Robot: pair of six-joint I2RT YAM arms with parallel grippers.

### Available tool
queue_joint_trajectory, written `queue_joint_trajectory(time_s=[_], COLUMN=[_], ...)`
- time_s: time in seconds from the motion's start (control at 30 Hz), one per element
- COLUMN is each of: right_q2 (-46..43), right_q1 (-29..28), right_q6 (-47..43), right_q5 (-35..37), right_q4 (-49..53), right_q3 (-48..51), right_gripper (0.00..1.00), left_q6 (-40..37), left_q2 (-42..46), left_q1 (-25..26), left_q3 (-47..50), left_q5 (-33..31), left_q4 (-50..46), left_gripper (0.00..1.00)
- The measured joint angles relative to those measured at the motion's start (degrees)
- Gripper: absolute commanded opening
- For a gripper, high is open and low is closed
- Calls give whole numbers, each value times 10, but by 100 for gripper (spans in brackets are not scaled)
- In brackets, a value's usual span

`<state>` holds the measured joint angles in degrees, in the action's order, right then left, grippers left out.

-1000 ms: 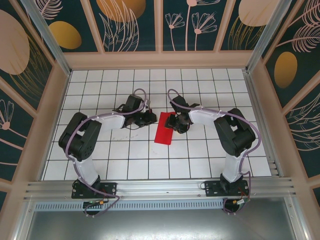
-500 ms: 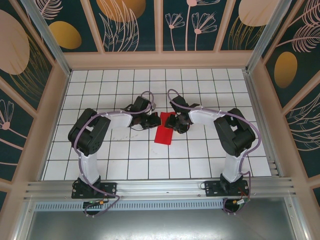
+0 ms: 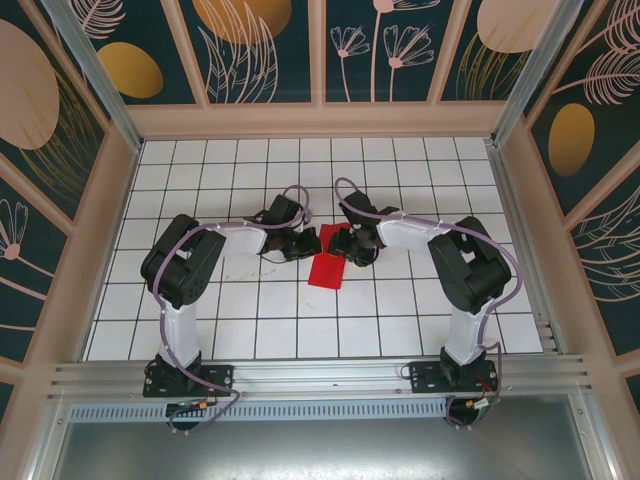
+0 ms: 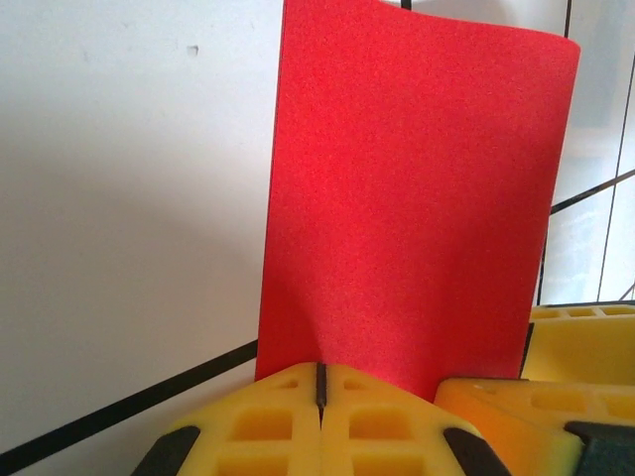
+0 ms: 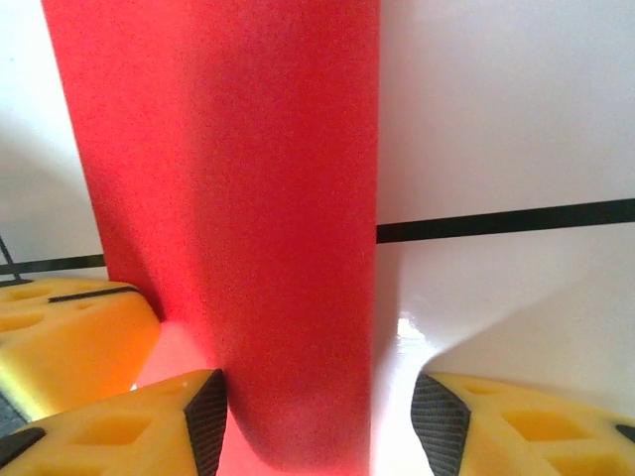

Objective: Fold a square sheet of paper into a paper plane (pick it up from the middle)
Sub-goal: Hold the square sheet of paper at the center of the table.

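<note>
The square sheet of paper [image 3: 326,270] is bright red and lies folded into a narrow upright strip on the white grid table [image 3: 300,320], between my two grippers. My left gripper [image 3: 303,243] is shut, and its yellow fingertips [image 4: 288,397] rest at the near edge of the sheet [image 4: 417,198]; I cannot tell whether paper is pinched between them. My right gripper [image 3: 347,245] stands open astride the sheet's rounded fold [image 5: 288,297]. That fold sits close to its left pad [image 5: 203,416], with a clear gap to its right pad [image 5: 442,416].
The two grippers' fingers nearly meet at the paper: the right gripper's yellow finger [image 4: 566,397] shows beside my left one, and the left gripper's finger [image 5: 60,337] beside my right one. Wooden walls [image 3: 320,120] and an aluminium rail [image 3: 320,375] bound the table.
My left gripper has moved down to the sheet's left edge, staying shut. The right arm and the paper have kept their place.
</note>
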<state>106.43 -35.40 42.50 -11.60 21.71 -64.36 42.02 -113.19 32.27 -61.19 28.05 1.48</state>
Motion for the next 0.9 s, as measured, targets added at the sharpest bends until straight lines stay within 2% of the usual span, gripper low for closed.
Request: queue_joint_trajectory(time_s=[0.1, 0.17, 0.23, 0.33, 0.4, 0.5, 0.63, 0.9], right_q2=[-15, -33, -63, -108, -124, -131, -128, -107], right_q1=[-2, 0, 6, 13, 14, 13, 13, 17], right_q6=[2, 2, 8, 22, 30, 45, 63, 65], right_q5=[5, 11, 9, -3, -19, -50, -82, -110], right_q4=[-23, -60, -106, -169, -212, -277, -328, -379], right_q3=[14, 38, 71, 117, 139, 168, 198, 216], right_gripper=[63, 57, 50, 33, 21, 8, 2, 1], left_q6=[0, 0, 0, 0, 0, -1, -4, -5], left_q2=[0, 0, 0, 0, 0, 0, 0, 0], left_q1=[0, 0, 0, 0, 0, 0, 0, 0], left_q3=[1, 1, 2, 5, 5, 5, 5, 5], left_q5=[1, 2, 2, 3, 4, 4, 4, 4], left_q4=[2, 3, 5, 11, 13, 14, 14, 14], left_gripper=[0, 0, 0, 0, 0, 0, 0, 0])
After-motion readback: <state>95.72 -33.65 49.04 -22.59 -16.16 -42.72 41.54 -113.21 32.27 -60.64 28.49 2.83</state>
